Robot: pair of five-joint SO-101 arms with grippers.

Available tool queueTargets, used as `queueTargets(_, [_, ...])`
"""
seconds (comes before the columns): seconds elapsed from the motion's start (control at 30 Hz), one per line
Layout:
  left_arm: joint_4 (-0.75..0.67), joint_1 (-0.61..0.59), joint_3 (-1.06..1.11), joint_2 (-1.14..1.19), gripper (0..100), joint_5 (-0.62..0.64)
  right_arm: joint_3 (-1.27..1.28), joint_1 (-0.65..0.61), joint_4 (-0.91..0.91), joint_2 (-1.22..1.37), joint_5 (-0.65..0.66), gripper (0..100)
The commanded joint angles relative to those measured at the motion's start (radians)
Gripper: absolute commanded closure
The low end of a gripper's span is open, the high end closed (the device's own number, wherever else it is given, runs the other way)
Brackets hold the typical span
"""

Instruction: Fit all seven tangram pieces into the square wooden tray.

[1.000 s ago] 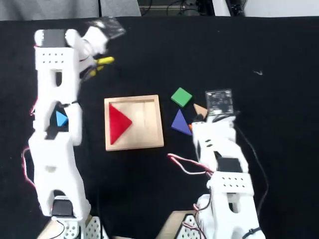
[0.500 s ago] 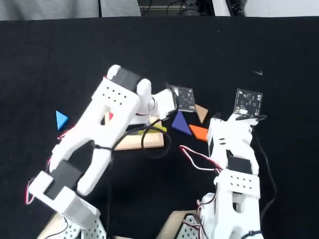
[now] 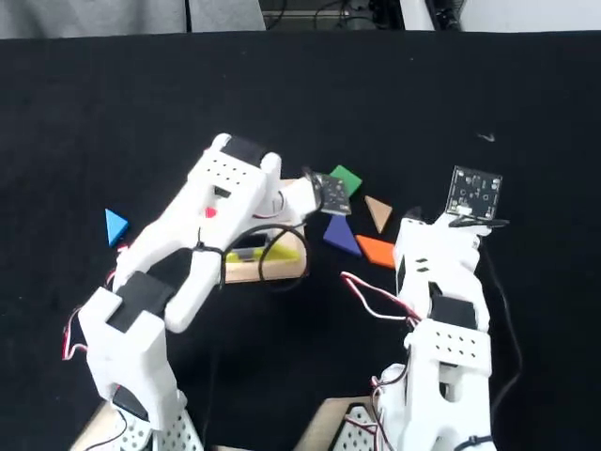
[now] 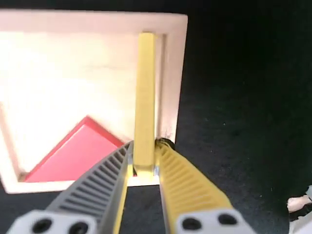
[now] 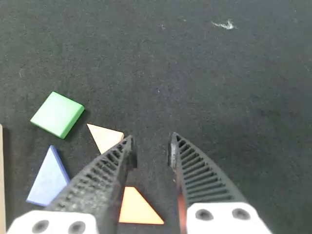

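One yellow piece (image 4: 146,97) pinched edge-on in my left gripper (image 4: 145,163), tray wall (image 4: 175,73) just beside; I fear it snags wall, tips. And my right gripper (image 5: 150,146) spread, empty.

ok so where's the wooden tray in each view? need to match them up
High view: wooden tray at centre, mostly under the left arm; its near rim shows.
Left wrist view: tray close up, with the yellow piece on edge against its wall, held by the left end effector.
Right wrist view: thin wood strip at the frame edge.
Landmark: dark blue triangle beside that strip, also just off the tray in the high view.
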Motion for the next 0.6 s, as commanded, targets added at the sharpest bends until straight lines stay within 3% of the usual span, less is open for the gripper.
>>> queueTargets(0.0, [-0.043, -0.004, 0.039, -0.009, 97, -0.04, -0.022, 0.009, -0.025, -0.018, -0.005, 87.7])
queueTargets(0.57, [-0.057, 0.019, 0.079, 0.0, 97, -0.04, -0.016, 0.008, -0.026, -0.018, -0.003, 87.7])
